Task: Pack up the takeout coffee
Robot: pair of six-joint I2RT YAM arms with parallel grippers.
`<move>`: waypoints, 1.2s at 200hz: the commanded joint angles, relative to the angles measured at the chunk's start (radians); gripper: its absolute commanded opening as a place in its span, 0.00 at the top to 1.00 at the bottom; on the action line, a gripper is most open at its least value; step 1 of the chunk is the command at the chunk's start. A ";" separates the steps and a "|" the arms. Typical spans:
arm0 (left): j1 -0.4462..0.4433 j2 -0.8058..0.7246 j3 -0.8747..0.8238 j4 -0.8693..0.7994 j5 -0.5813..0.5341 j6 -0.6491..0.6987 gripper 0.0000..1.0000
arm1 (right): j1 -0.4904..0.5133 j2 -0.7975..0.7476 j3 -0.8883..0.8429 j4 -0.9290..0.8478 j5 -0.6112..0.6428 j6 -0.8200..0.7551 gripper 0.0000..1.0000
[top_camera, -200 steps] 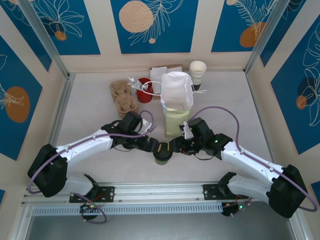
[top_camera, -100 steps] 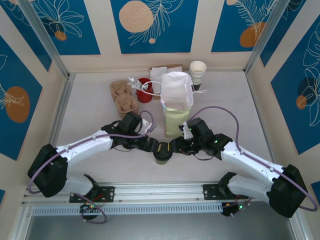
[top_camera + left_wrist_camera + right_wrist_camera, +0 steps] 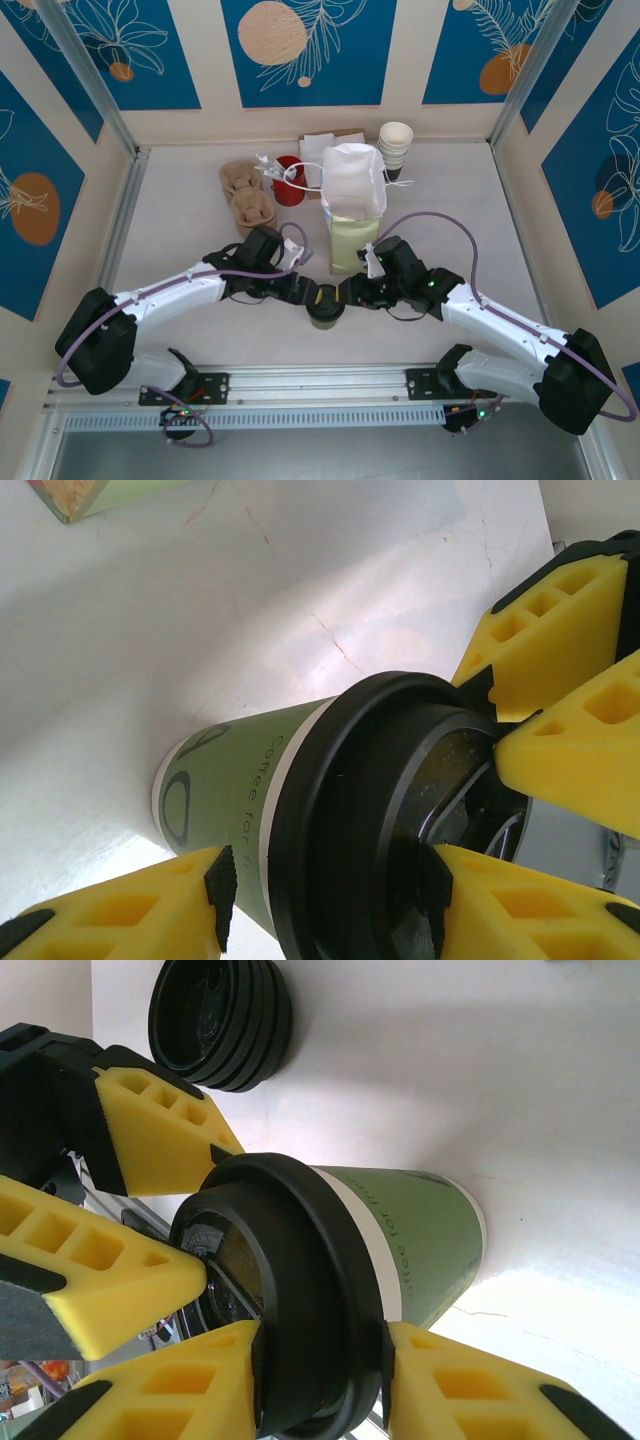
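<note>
Where it stands upright on the smooth white table [image 3: 180, 230] near the front edge, the takeout coffee [image 3: 325, 310], a tapered olive-green paper cup under a glossy round black lid [image 3: 350, 820], is boxed in from both sides. The left gripper [image 3: 325, 885] and right gripper [image 3: 320, 1360] both clamp the lid rim with blocky yellow fingers. A pale green paper bag [image 3: 355, 215] stands just behind, and a low stack of black lids [image 3: 222, 1022] lies near.

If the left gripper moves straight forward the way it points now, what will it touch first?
The cup: its lidded top already lies between the fingers of the left gripper. Just beyond the cup is the right gripper, though depth is hard to judge.
</note>
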 commanded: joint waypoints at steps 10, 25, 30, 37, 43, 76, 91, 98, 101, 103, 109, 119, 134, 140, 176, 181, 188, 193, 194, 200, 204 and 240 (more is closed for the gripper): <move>0.011 0.006 -0.036 -0.042 -0.028 0.022 0.48 | 0.007 0.006 0.008 -0.060 0.054 -0.013 0.66; 0.013 0.006 -0.039 -0.041 -0.025 0.022 0.49 | 0.007 0.013 0.009 -0.062 0.054 -0.011 0.66; 0.013 0.005 -0.040 -0.041 -0.024 0.021 0.49 | 0.007 0.015 0.011 -0.062 0.054 -0.010 0.66; 0.014 0.006 -0.042 -0.038 -0.024 0.023 0.49 | 0.007 0.019 0.011 -0.063 0.054 -0.009 0.66; 0.013 0.005 -0.044 -0.037 -0.023 0.023 0.49 | 0.007 0.023 0.012 -0.066 0.054 -0.007 0.66; 0.016 -0.004 -0.057 -0.019 -0.014 0.024 0.50 | 0.006 0.045 0.029 -0.096 0.072 0.001 0.66; 0.019 -0.008 -0.062 -0.019 -0.015 0.025 0.51 | 0.006 0.049 0.037 -0.112 0.083 0.007 0.66; 0.021 -0.009 -0.063 -0.019 -0.014 0.027 0.51 | 0.005 0.050 0.038 -0.114 0.085 0.008 0.66; 0.021 -0.008 -0.064 -0.019 -0.013 0.027 0.51 | 0.006 0.050 0.038 -0.115 0.085 0.008 0.66; 0.021 -0.009 -0.064 -0.020 -0.013 0.028 0.51 | 0.007 0.051 0.038 -0.116 0.086 0.009 0.66; 0.023 -0.010 -0.065 -0.020 -0.013 0.028 0.51 | 0.006 0.052 0.038 -0.116 0.087 0.013 0.66; 0.025 -0.009 -0.068 -0.020 -0.012 0.028 0.51 | 0.006 0.055 0.037 -0.116 0.088 0.014 0.66; 0.027 -0.013 -0.074 -0.018 -0.012 0.029 0.52 | 0.006 0.060 0.035 -0.117 0.091 0.015 0.66; 0.029 -0.013 -0.077 -0.016 -0.012 0.029 0.52 | 0.006 0.062 0.032 -0.117 0.093 0.015 0.66; 0.034 -0.014 -0.102 -0.002 -0.011 0.025 0.53 | 0.007 0.066 0.003 -0.101 0.094 0.026 0.66; 0.034 -0.015 -0.105 0.000 -0.012 0.025 0.53 | 0.007 0.066 0.001 -0.100 0.093 0.028 0.66; 0.034 -0.012 -0.110 0.004 -0.011 0.023 0.53 | 0.007 0.067 -0.003 -0.098 0.093 0.030 0.66; 0.036 -0.013 -0.113 0.005 -0.012 0.022 0.53 | 0.007 0.069 -0.004 -0.097 0.094 0.031 0.66; 0.036 -0.012 -0.113 0.006 -0.012 0.023 0.53 | 0.007 0.069 -0.004 -0.098 0.094 0.031 0.66; 0.036 -0.012 -0.116 0.008 -0.011 0.022 0.53 | 0.007 0.070 -0.004 -0.099 0.094 0.033 0.66; 0.035 -0.010 -0.117 0.010 -0.011 0.022 0.53 | 0.007 0.071 -0.002 -0.098 0.094 0.032 0.66; 0.038 -0.020 -0.111 0.008 -0.004 0.022 0.53 | 0.008 0.070 0.016 -0.108 0.090 0.027 0.66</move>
